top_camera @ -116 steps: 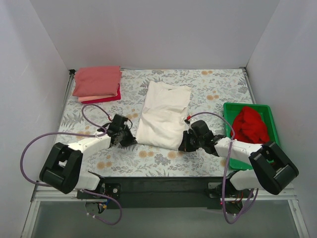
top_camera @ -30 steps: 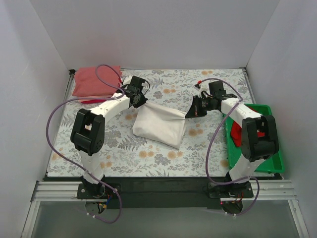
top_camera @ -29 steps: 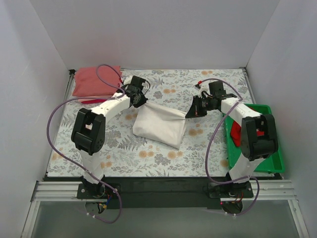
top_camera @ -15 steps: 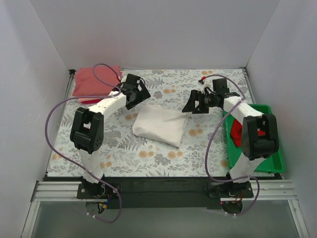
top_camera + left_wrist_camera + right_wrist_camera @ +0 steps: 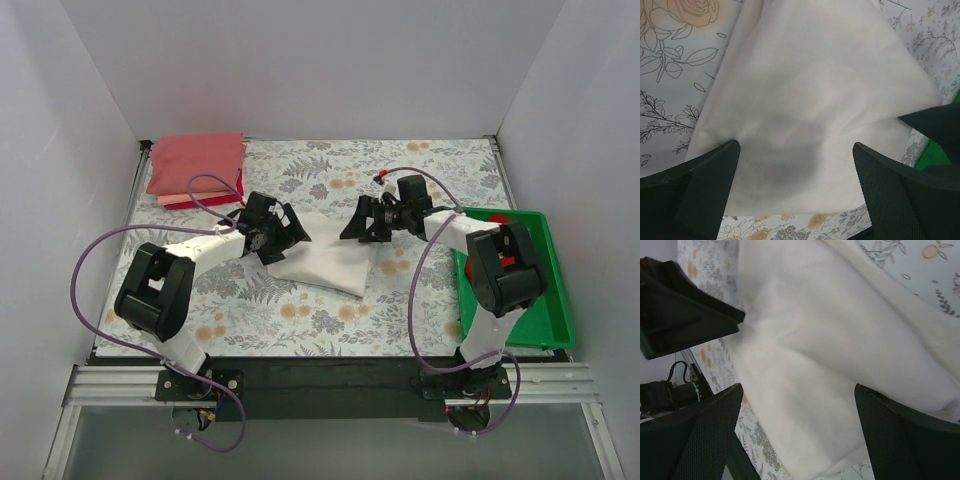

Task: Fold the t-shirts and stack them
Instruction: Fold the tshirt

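Lying mid-table: we see the white t-shirt (image 5: 325, 262) folded into a rough rectangle, long side running left to right, on the table cover (image 5: 250, 320) between the two grippers.
White t-shirt, look: a plain face is up and no print shows. The wrist views show shallow creases and dimples, and one layer's edge runs as a soft ridge over the layer below.
White t-shirt, cloth: soft, matte and limp, with rounded folded edges rather than sharp ones.
Left gripper (image 5: 287, 233): over the shirt's left edge, its fingers (image 5: 700, 192) spread wide with only slack cloth beneath them. We cannot tell whether they touch it.
Right gripper (image 5: 354, 226): over the far right corner, likewise spread wide, pinching nothing.
Fingers, make: black, wedge-shaped, faced with a fine mesh-like grain.
Folded stack (image 5: 195, 163): far left corner, well apart from the white shirt. It is flat and squared, pink on top, with salmon and crimson edges showing beneath.
Red t-shirt (image 5: 512, 215): in the tray (image 5: 535, 312) at the right, mostly hidden behind the right arm (image 5: 495, 262).
Tray: green, smooth, hard-looking, rectangular with a raised rim.
Table cover: pale, printed with grey leaves and orange flowers.
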Controlling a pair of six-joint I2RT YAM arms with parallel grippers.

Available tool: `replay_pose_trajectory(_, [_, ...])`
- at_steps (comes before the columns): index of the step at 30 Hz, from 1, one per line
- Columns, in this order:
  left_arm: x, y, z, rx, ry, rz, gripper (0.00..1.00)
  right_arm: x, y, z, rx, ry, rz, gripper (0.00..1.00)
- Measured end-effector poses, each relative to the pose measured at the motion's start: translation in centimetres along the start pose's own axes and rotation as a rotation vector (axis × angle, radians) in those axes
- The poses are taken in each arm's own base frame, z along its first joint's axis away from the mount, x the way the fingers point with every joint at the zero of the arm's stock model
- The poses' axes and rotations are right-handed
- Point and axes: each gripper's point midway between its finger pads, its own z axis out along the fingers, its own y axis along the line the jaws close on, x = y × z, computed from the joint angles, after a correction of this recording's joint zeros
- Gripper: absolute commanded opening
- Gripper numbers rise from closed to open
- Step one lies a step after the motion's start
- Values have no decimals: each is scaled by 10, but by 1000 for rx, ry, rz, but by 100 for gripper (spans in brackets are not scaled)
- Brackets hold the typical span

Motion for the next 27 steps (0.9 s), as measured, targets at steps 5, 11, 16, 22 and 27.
replay_pose_trajectory(5, [7, 7, 5, 20, 6, -9, 97, 3, -39, 21, 63, 19, 98, 98])
replay_pose_trajectory(11, [15, 11, -1, 70, -16, -16, 98, -10, -45, 24, 81, -9, 99, 98])
replay_pose_trajectory(16, [44, 10, -16, 85, 16, 20, 98, -21, -47, 21, 120, 5, 36, 98])
replay_pose_trajectory(22, [58, 13, -42, 28, 4, 82, 98, -38, -23, -10, 140, -18, -93, 98])
replay_pose_trajectory(27, [34, 26, -60, -72, -118, 63, 98, -42, 27, -63, 129, -143, -217, 98])
